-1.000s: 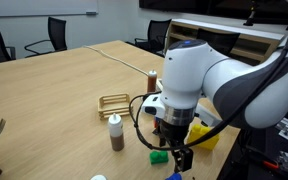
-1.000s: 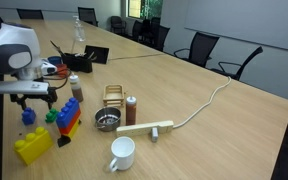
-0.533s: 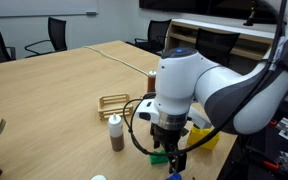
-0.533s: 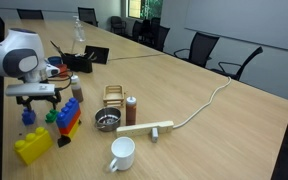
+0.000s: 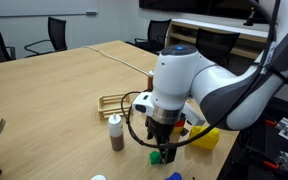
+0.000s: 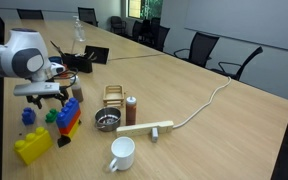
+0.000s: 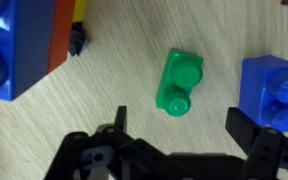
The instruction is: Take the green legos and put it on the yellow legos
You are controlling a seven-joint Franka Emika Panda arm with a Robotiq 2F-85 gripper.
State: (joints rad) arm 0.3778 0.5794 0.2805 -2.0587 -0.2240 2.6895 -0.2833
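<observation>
Green legos [image 7: 181,82] lies flat on the table [image 7: 114,80], in the open strip beside the blue-and-red stack [image 7: 19,45], between it and a single blue brick [image 7: 274,92], touching neither. Bare wood borders it on every side. The wrist view shows the claw [image 7: 179,125] released, its fingers [image 7: 119,120] spread wider than the brick. Only an exterior view shows the yellow legos [image 6: 32,146], near the stack, toward the table edge. The arm's wrist points straight down, with the claw low beside the stack.
</observation>
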